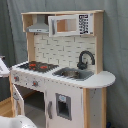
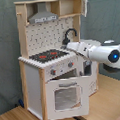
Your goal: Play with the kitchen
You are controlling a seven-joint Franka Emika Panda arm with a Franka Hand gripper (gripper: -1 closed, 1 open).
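Observation:
The kitchen [image 1: 65,95] is a white and light-wood toy unit, seen in both exterior views. Its top carries a black-red hob [image 1: 37,65], a steel sink [image 1: 72,73] and a black tap [image 1: 85,59]. The grey hood [image 2: 43,17] hangs over a white tiled back. My white arm [image 2: 98,52] reaches in from the second exterior view's right. The gripper [image 2: 67,46] sits in front of the unit, near worktop height. The windowed oven door [image 2: 65,96] stands ajar. Only a white piece of the arm [image 1: 2,67] shows at the first exterior view's left edge.
A toy microwave [image 1: 70,24] sits in the upper shelf beside the hood. Grey curtain [image 1: 117,45] hangs behind the unit. The kitchen stands on a wooden floor [image 2: 18,118]. A white rounded part [image 1: 15,122] fills the first exterior view's bottom left corner.

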